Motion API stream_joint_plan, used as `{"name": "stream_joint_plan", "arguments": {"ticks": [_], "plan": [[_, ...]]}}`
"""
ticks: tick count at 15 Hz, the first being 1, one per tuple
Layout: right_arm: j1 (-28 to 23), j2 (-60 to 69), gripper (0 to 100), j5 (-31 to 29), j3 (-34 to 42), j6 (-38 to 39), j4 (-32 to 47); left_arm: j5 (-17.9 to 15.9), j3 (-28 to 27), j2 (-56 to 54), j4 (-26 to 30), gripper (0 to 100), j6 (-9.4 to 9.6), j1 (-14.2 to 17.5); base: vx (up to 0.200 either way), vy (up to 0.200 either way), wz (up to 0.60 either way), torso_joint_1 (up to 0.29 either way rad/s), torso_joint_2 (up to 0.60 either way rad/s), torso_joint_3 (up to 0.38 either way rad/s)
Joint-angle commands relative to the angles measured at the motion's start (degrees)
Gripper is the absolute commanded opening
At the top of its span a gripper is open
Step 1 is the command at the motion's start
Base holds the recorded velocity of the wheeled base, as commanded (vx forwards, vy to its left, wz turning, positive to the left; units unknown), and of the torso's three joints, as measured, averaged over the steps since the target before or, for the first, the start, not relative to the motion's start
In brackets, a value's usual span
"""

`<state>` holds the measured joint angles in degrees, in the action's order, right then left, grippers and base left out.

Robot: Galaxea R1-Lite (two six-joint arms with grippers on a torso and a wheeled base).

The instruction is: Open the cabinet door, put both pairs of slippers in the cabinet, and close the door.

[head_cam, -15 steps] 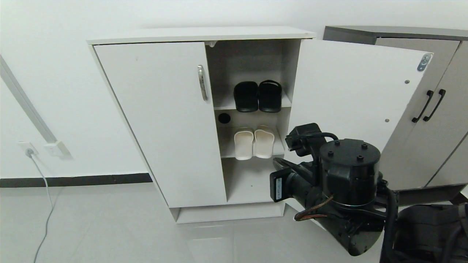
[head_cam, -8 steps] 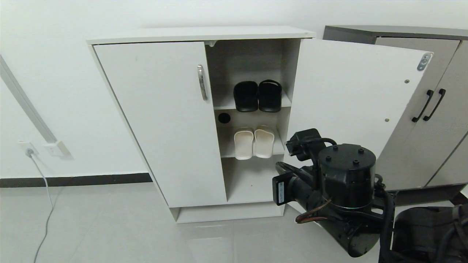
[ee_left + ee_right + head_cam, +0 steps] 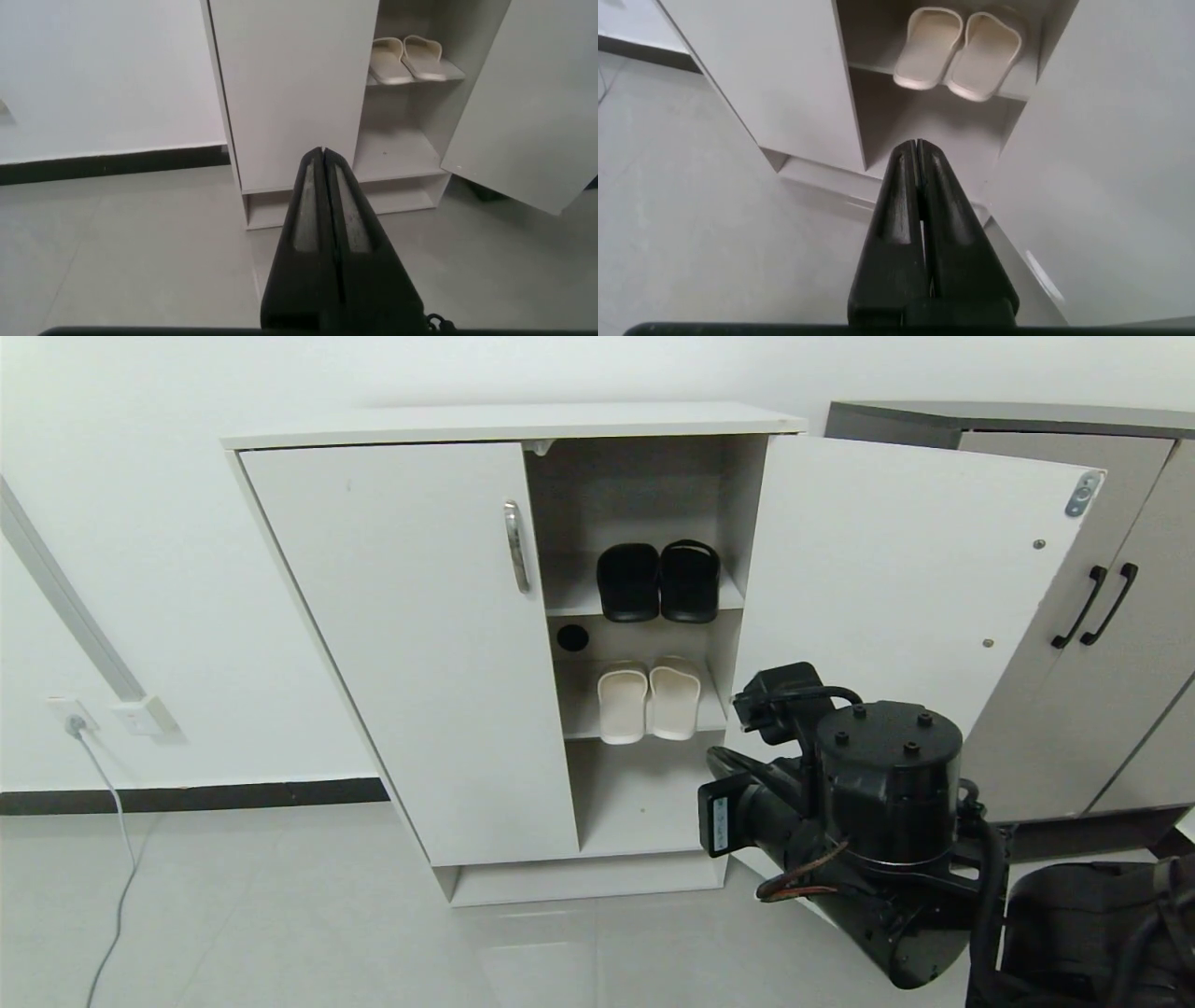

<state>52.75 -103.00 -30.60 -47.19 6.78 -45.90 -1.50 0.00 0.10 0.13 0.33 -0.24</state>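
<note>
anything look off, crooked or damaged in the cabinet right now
Nothing stands out. The black slippers sit side by side on the upper shelf, and the white slippers are neatly paired on the shelf below. The right door stands wide open, not yet closed.

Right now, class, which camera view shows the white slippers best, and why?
The right wrist view: the white slippers lie nearest, both whole, seen from above. The head view shows them farther off, side by side on the middle shelf. The left wrist view shows them farthest off, at a slant.
</note>
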Motion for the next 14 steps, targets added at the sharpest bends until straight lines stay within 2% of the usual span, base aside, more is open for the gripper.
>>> {"name": "stream_joint_plan", "arguments": {"ticks": [1, 4, 7, 14], "plan": [[-0.01, 0.17, 0, 0.01, -0.01, -0.01, 0.02, 0.01, 0.00, -0.01, 0.04, 0, 0.02, -0.02, 0.000, 0.000, 0.00, 0.000, 0.00, 0.000], [-0.19, -0.01, 0, -0.08, -0.01, -0.01, 0.02, 0.01, 0.00, -0.01, 0.04, 0, 0.02, -0.02, 0.000, 0.000, 0.00, -0.001, -0.06, -0.064], [-0.37, -0.10, 0, 0.01, -0.01, -0.01, 0.02, 0.01, 0.00, -0.01, 0.04, 0, 0.02, -0.02, 0.000, 0.000, 0.00, 0.009, -0.21, -0.336], [-0.45, -0.19, 0, 0.01, -0.01, -0.45, 0.11, 0.01, 0.00, -0.01, 0.04, 0, 0.02, -0.02, 0.000, 0.000, 0.00, 0.075, -0.49, -0.364]]}}
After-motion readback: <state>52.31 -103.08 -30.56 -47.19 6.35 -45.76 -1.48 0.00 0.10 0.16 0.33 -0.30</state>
